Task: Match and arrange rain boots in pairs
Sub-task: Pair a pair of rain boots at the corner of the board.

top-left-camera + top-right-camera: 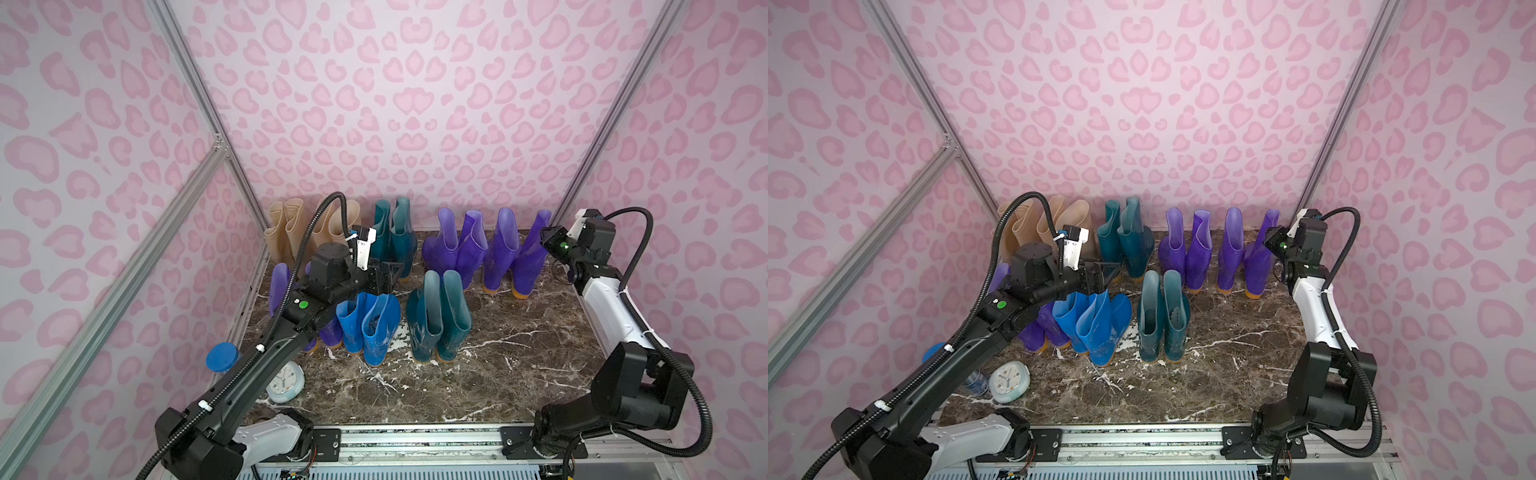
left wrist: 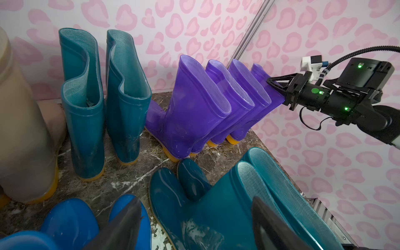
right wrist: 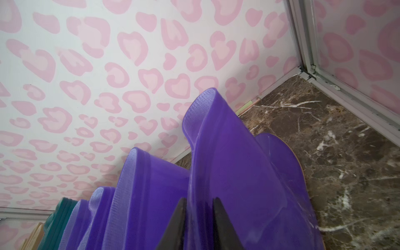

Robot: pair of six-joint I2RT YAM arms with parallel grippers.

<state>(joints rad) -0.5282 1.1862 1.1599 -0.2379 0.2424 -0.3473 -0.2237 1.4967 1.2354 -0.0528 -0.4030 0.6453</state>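
**A:** Where do the rain boots (image 1: 1163,316) stand?

**B:** Upright on the marble tabletop (image 1: 519,374), as I see in both top views. The back row runs along the wall. From frame left to frame right it holds beige boots (image 1: 291,228), a dark teal pair (image 1: 395,237) and four purple boots (image 1: 473,249). In the front row, at centre frame, a bright blue pair (image 1: 368,324) stands side by side. A second teal pair (image 1: 438,320) is just to its right. Two more purple boots (image 1: 279,286) show partly behind my left arm.

**A:** And the right gripper (image 1: 547,237)?

**B:** It is at the cuff of the rightmost purple boot (image 3: 249,173), whose shaft tilts toward it. In the right wrist view its fingers (image 3: 178,223) stand one on each side of the cuff wall. I cannot tell whether they press the cuff or merely straddle it.

**A:** The left gripper (image 1: 388,276)?

**B:** It hovers over the gap between the bright blue pair and the back teal pair. Its fingers (image 2: 127,220) are spread wide and grip nothing.

**A:** Other items?

**B:** A white clock (image 1: 284,380) and a blue-lidded cylinder (image 1: 222,357) sit at the tabletop's lower left.
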